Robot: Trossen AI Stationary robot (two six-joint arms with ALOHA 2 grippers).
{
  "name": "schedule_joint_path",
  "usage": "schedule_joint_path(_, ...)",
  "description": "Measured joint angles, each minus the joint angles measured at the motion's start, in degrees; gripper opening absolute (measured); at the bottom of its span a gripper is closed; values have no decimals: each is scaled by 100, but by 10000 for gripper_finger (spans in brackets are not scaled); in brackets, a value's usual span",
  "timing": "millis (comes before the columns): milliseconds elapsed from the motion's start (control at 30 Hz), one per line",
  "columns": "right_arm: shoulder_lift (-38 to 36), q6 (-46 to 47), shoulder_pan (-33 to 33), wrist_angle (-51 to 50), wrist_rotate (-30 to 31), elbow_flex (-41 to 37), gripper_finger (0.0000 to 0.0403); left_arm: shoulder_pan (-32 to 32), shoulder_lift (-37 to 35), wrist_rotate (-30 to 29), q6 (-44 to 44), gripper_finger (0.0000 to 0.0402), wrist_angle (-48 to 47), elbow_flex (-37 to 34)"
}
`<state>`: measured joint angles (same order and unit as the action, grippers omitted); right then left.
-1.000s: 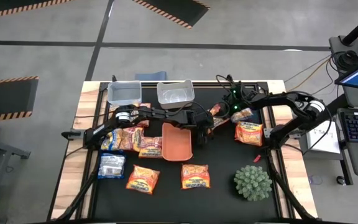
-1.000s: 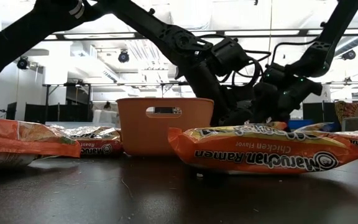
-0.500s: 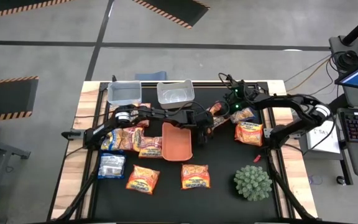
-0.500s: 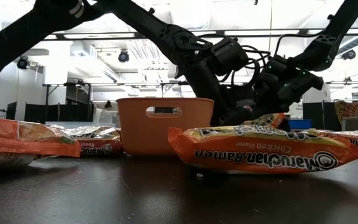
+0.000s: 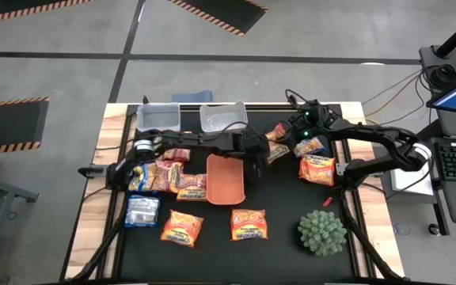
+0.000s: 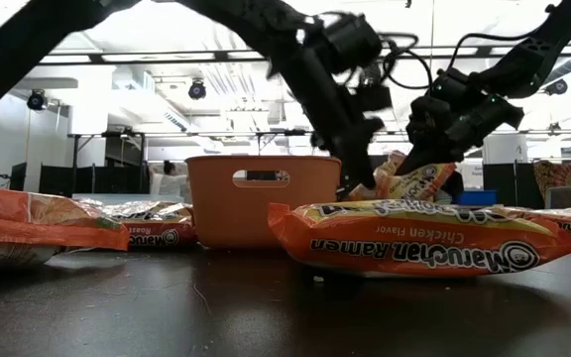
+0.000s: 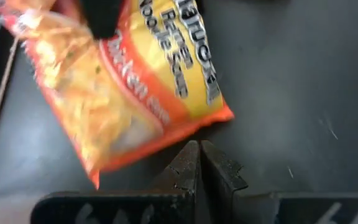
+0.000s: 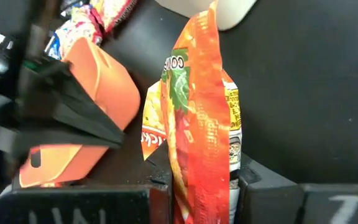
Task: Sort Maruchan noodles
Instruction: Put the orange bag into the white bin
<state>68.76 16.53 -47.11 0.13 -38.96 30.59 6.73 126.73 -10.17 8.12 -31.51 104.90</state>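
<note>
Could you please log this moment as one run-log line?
right end effector: shut on ramen packet, lifted | left end effector: shut, empty, beside orange tray

Two black jointed arms trail looped black cables, green lights glowing on the right arm (image 5: 374,142).

Orange-red and yellow ramen packets (image 5: 248,224) on a black mat (image 5: 283,198); 1 pale silvery-blue packet (image 5: 142,210). Plain orange tray (image 5: 225,179), spiky green plant ball (image 5: 321,232), 2 grey bins (image 5: 158,119), dark arms.
</note>
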Motion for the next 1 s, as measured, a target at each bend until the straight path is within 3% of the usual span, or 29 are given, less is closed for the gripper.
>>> schedule_joint_path(167, -131, 0, 0, 24, 2, -17, 62, -5, -701, 0, 222, 0, -518, -46)
schedule_joint_path(400, -377, 281, 37, 248, 157, -22, 61, -13, -1837, 17, 513, 0, -162, -638)
schedule_joint_path(733, -905, 753, 381, 231, 504, -22, 61, -9, -3620, 29, 603, 0, 1322, -3176)
schedule_joint_path(900, -1117, 1314, 724, 225, 1430, -21, 61, 109, -4583, 25, 792, 0, 1906, -4280)
schedule_joint_path(1000, -1172, 1621, 903, 211, 1672, 94, 61, 216, -5136, 25, 987, 0, 2178, -4764)
